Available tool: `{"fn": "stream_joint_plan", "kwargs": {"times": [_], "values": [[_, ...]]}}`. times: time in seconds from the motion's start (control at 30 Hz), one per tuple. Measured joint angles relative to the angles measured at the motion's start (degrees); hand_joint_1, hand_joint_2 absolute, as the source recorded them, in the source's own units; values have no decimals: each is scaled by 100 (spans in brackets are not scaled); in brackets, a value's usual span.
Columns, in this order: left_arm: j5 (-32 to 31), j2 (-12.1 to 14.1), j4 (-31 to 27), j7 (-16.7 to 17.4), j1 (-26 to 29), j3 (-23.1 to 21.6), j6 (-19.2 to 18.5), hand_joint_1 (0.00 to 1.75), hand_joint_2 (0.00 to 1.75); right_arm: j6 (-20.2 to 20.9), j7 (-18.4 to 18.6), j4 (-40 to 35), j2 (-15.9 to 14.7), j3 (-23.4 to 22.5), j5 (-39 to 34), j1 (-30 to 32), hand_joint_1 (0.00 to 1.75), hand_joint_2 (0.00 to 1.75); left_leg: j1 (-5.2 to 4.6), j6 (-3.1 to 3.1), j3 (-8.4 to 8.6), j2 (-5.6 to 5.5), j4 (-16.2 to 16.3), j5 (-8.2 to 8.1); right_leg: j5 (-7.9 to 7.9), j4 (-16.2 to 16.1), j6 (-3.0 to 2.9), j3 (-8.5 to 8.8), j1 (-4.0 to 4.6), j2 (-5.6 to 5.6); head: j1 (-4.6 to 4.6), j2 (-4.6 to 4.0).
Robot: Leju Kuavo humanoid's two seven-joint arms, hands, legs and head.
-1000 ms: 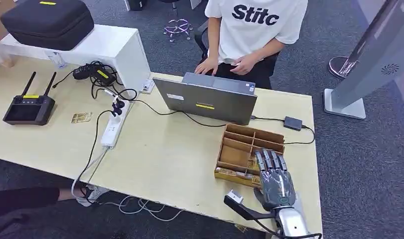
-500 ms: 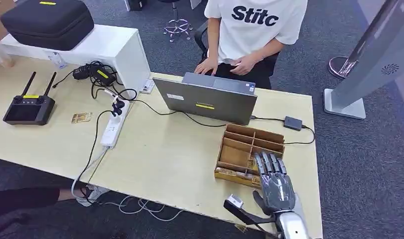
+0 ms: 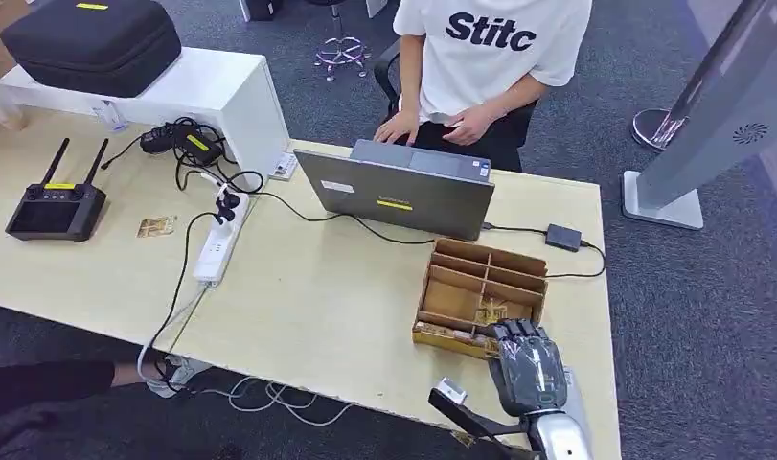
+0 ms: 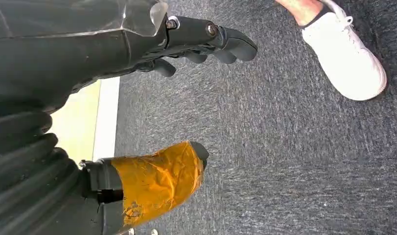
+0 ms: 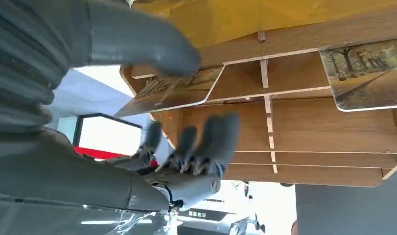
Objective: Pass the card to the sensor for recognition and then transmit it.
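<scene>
Right hand [image 3: 528, 362] hovers unclenched, grasping nothing, over the wooden organiser [image 3: 451, 276] near the table's right edge; next I pinch a card [image 5: 168, 90].

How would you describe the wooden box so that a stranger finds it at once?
On the pale table, look just behind the robot's right hand, in front of the grey laptop. The wooden box is the one brown, open-topped tray there, split by slats into long compartments.
</scene>
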Motion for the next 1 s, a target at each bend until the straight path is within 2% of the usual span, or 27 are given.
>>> {"fn": "stream_joint_plan", "kwargs": {"times": [0.1,0.13,0.17,0.23,0.37,0.4,0.53,0.67,0.83,1.0], "values": [[0,0,0,0,0,0,0,0,175,0,6,-2,0,0,9,-1,164,175,0,0,0,0,0,0,0,0,0,0,0,0,0,0],[0,0,-2,0,0,0,0,0,175,-2,70,-2,0,0,48,-3,171,175,0,0,0,0,0,0,0,0,0,0,0,0,0,0],[0,0,0,0,0,0,0,0,175,-4,178,-2,0,4,59,-12,169,175,0,0,0,0,0,0,0,0,0,0,0,0,0,0],[-2,0,0,0,0,0,0,0,175,2,501,13,-9,52,68,-67,175,175,0,0,0,0,0,0,0,0,0,0,0,0,0,0],[-35,0,-2,0,-6,0,-7,0,175,138,1622,238,-186,384,70,-425,175,175,0,2,0,1,0,2,0,0,0,1,0,-2,2,0],[-35,2,0,0,-5,0,-9,0,175,133,1648,306,-214,411,70,-498,175,175,0,2,0,0,0,3,1,0,1,2,0,-3,2,0],[-52,4,-2,20,-5,0,-13,0,175,61,1467,439,-238,413,72,-716,175,175,-1,0,0,1,1,5,7,0,-4,2,0,-2,0,0],[-96,7,-2,20,-4,0,-39,0,175,55,1333,249,-249,422,72,-909,175,175,0,0,1,1,1,6,8,1,-4,0,0,-1,0,0],[-149,11,0,22,-4,0,-83,0,175,-129,539,-66,-192,380,70,-1281,175,175,2,-1,3,0,1,8,8,2,-5,0,1,0,0,0],[-166,11,0,22,-5,0,-85,0,175,-138,178,-321,-55,289,14,-1381,175,175,3,-1,1,-1,1,8,7,2,-5,0,2,-2,0,0]]}}
